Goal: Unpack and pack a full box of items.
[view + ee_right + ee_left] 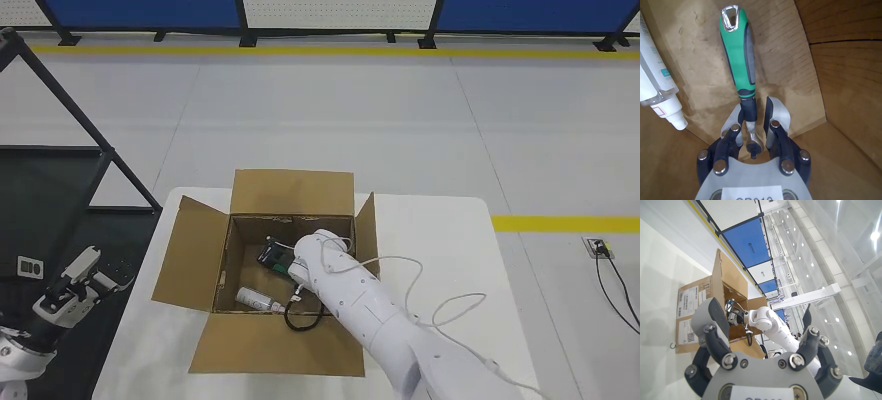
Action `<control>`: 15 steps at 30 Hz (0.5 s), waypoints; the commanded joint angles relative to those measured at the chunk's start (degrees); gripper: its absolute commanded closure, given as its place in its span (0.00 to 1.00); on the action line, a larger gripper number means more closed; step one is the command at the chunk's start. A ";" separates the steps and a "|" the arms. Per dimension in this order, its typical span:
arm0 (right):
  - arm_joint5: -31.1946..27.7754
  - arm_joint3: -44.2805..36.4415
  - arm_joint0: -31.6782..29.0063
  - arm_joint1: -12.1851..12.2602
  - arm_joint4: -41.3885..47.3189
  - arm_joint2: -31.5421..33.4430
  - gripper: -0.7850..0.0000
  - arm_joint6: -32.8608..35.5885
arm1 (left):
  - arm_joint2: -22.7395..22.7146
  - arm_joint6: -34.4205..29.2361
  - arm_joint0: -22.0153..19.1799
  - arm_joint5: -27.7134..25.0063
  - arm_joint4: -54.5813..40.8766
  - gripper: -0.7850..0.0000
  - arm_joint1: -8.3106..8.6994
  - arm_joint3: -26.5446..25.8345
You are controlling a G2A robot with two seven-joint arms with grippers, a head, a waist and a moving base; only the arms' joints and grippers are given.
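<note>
Inside the brown cardboard box, the fingers of the right gripper stand spread around the thin neck of the green-and-grey-handled ratchet wrench lying on its floor; gripped so far off-centre, the handle might swing and slip.

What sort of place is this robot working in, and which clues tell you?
Probably a large indoor test hall, not a home: blue partition panels behind a yellow floor line, and a high white ceiling with rows of lights.
</note>
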 commanded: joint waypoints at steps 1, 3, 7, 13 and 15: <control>-0.84 0.48 0.00 -0.12 0.42 0.34 0.62 -0.23 | 0.04 0.33 0.02 0.04 0.00 0.00 0.00 0.09; -1.61 0.92 -0.07 -0.24 0.74 0.66 0.61 -0.28 | 0.13 0.71 0.00 0.12 0.10 0.00 0.01 0.23; -1.94 1.67 -0.04 -0.42 0.90 1.11 0.62 -0.23 | 0.33 1.18 -0.06 0.18 0.18 0.00 0.03 0.34; -2.36 2.28 -0.24 -0.60 1.20 1.78 0.64 0.08 | 0.25 1.65 0.01 0.19 0.03 0.00 0.06 0.45; -3.15 2.31 -0.21 -0.63 1.36 2.01 0.64 0.37 | 0.21 1.80 0.05 0.21 0.09 0.00 0.07 0.44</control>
